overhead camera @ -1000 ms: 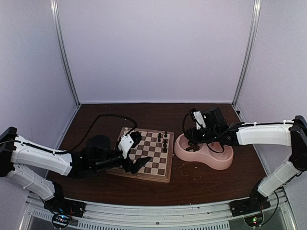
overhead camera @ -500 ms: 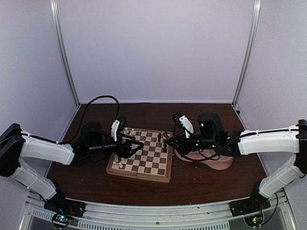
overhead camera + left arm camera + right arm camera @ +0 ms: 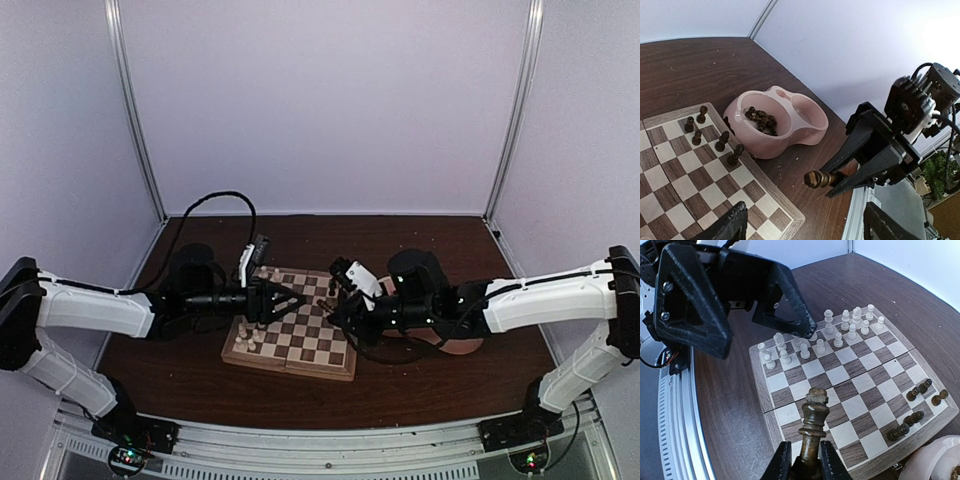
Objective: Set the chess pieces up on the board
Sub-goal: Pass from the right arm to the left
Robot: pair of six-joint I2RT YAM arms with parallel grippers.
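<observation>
The board (image 3: 290,365) lies between my arms. Cream pieces (image 3: 830,335) stand on its left rows, and they show in the top view (image 3: 248,335). A few dark pieces (image 3: 722,141) stand on the right rows, near the board's edge in the right wrist view (image 3: 915,390). My right gripper (image 3: 805,455) is shut on a dark brown king (image 3: 812,427) and holds it above the board's right half (image 3: 335,300). My left gripper (image 3: 290,302) is open and empty over the board's middle, facing the right one. The king shows between the right fingers in the left wrist view (image 3: 820,178).
The pink double bowl (image 3: 805,117) stands just right of the board, with several dark pieces in its near cup (image 3: 760,117). In the top view my right arm covers most of the bowl (image 3: 462,345). The two grippers are close together over the board.
My right gripper has come from the pink bowl to over the board with the dark king in it. My left gripper has swung from the board's near edge to its middle.
</observation>
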